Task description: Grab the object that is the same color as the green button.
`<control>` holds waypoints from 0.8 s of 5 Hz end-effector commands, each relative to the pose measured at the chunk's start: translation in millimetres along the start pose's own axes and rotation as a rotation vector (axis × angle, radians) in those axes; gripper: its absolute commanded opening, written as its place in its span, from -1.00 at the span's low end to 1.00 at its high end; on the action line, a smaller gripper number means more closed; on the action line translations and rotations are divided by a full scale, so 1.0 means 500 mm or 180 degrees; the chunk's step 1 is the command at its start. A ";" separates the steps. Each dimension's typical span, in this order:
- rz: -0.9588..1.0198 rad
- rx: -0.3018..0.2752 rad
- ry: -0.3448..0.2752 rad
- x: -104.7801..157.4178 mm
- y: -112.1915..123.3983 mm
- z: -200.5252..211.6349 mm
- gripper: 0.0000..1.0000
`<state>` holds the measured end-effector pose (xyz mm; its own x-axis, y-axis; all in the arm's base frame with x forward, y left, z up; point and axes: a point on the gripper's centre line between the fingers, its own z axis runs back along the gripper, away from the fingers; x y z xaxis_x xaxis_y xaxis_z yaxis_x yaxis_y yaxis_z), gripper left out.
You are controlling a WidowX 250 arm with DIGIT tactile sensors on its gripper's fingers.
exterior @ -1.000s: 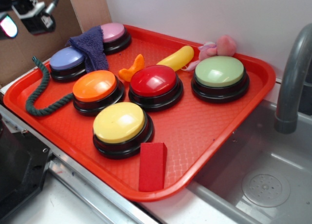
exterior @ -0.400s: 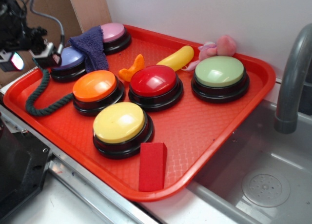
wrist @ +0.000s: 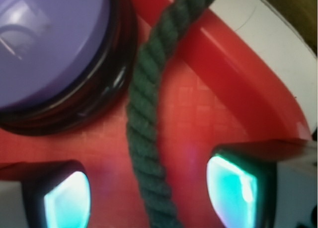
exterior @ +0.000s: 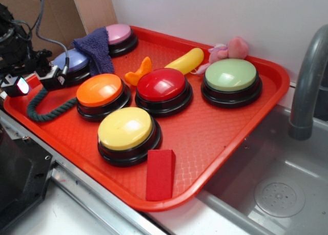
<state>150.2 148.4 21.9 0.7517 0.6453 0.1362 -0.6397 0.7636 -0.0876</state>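
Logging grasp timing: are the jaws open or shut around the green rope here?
Open. In the wrist view the rope runs between the two fingers, with bare tray visible on either side.

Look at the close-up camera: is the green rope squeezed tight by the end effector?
No, the green rope lies on the red tray between the open end effector fingers, untouched.

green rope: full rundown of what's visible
The green rope is dark green, twisted strands, fibrous-looking and limp. It lies in a curve on the red tray at its left end, bending round beside the orange button. In the wrist view it runs between the open fingers, past the lavender button. Its upper end is hidden by the gripper.
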 end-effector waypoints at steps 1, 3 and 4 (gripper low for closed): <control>-0.0184 0.0089 -0.0124 -0.004 0.000 -0.001 -1.00; -0.0216 0.0133 -0.0092 -0.013 -0.016 -0.011 -1.00; -0.0214 0.0118 -0.0081 -0.017 -0.018 -0.014 -1.00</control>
<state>154.0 134.4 10.8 0.7829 0.6027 0.1542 -0.6039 0.7958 -0.0443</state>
